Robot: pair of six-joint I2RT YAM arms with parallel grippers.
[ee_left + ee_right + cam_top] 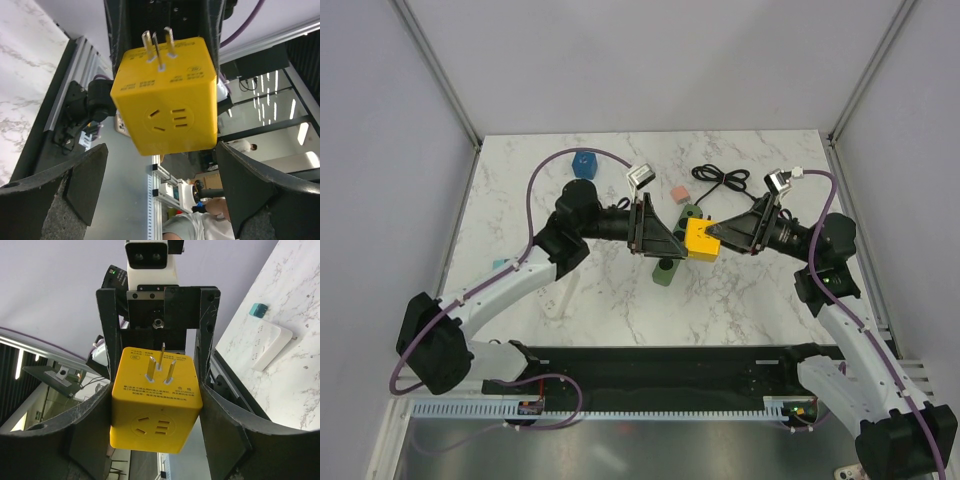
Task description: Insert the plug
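Marbled white tabletop (750,300) fills the walled bay, with a green power strip (667,268) lying flat at its middle. The right gripper (718,234) clamps the yellow plug cube (701,240) in the air high above that strip, while the left gripper (670,235) faces it with fingers (75,190) spread wide on either side, touching nothing — probably poised to take it for a better hold. Bare prongs (161,365) stand clear — in no socket yet.

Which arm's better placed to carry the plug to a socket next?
Right, likely: the right claw is shut on the yellow plug, while the left claw stands open facing it, gripping nothing.
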